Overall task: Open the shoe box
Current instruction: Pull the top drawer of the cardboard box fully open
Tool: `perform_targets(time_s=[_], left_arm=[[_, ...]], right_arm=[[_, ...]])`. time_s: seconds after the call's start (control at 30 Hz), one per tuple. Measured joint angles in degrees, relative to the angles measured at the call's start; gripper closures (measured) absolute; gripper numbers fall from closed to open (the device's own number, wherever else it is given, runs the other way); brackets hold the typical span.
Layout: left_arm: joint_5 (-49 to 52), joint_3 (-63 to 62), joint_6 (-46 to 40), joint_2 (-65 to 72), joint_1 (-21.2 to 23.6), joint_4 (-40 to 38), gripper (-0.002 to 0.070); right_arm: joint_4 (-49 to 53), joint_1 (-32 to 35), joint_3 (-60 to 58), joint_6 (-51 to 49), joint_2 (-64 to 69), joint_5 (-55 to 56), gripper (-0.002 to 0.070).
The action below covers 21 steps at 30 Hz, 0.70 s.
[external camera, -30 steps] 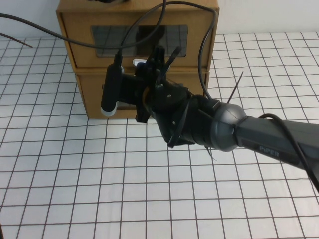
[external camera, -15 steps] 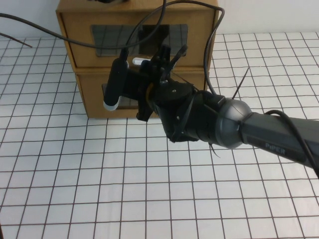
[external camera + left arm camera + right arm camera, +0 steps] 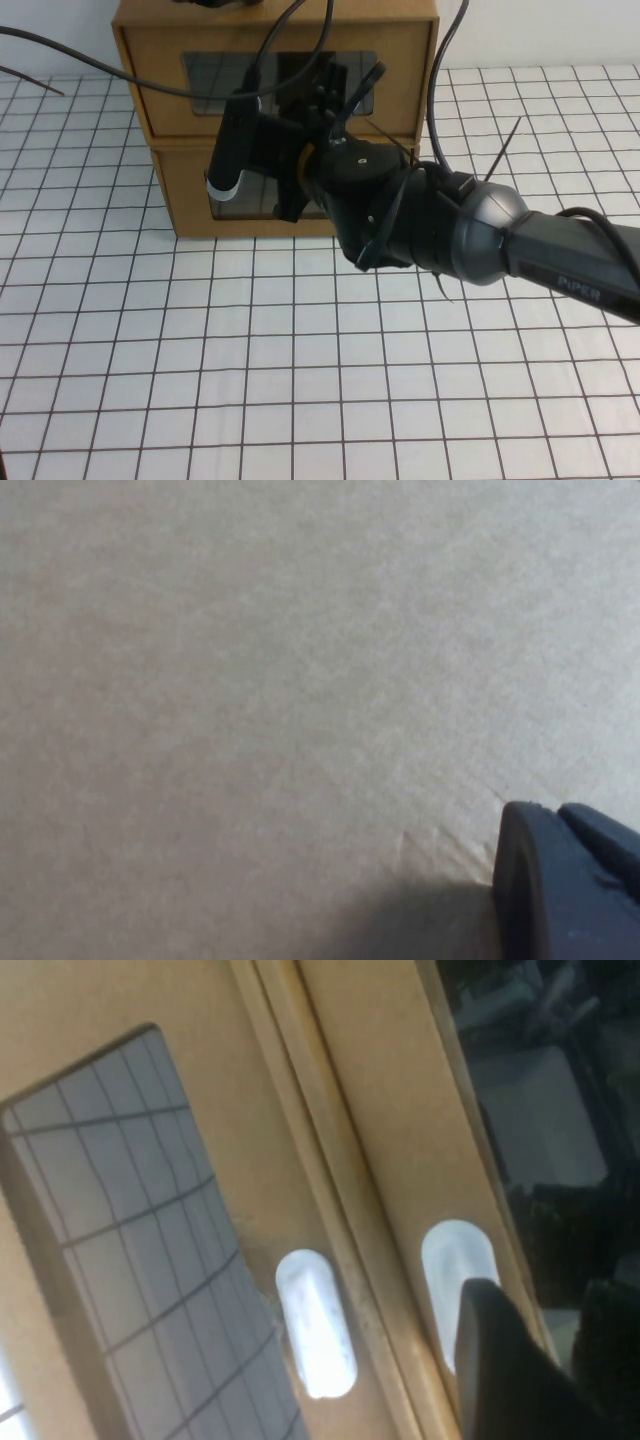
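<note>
Two stacked shoe boxes (image 3: 170,60) sit upper centre in the high view. The right gripper (image 3: 350,80) hangs at the top one's front, jaws partly apart, holding nothing. "PIPER" shows on the arm (image 3: 580,288), lower right.

Left wrist view: the left gripper (image 3: 565,880) is lower right, over plain beige; its state cannot be told.

Right wrist view: a finger (image 3: 495,1360) sits beside a white pull hole (image 3: 458,1255), centre right. I judge this the reaching step; next, hook the hole and pull.

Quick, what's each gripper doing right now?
Left gripper: cannot be told; it is close over a plain beige surface.
Right gripper: cannot be told; it is at the shoe box front, by a white handle slot.
</note>
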State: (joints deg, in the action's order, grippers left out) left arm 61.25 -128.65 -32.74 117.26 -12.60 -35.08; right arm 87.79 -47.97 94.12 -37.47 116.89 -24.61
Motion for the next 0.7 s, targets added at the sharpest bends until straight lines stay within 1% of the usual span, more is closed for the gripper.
perform_targets(time_s=[0.17, 0.3, 0.4, 0.6, 0.7], left_arm=[[0.10, -0.05, 0.00, 0.00, 0.00, 0.00, 0.0678], [0.12, -0.05, 0.00, 0.00, 0.00, 0.00, 0.0678], [0.22, -0.05, 0.00, 0.00, 0.00, 0.00, 0.0678], [0.25, -0.05, 0.00, 0.00, 0.00, 0.00, 0.0678], [0.35, -0.05, 0.00, 0.00, 0.00, 0.00, 0.0678]], right_arm=[[0.78, 0.00, 0.00, 0.00, 0.14, 1.09, 0.0509], [0.92, 0.00, 0.00, 0.00, 0.48, 1.68, 0.0448], [0.63, 0.00, 0.00, 0.00, 0.60, 1.75, 0.0426], [-0.23, 0.00, 0.00, 0.00, 0.69, 1.75, 0.0428], [-0.30, 0.00, 0.00, 0.00, 0.93, 1.75, 0.0442]])
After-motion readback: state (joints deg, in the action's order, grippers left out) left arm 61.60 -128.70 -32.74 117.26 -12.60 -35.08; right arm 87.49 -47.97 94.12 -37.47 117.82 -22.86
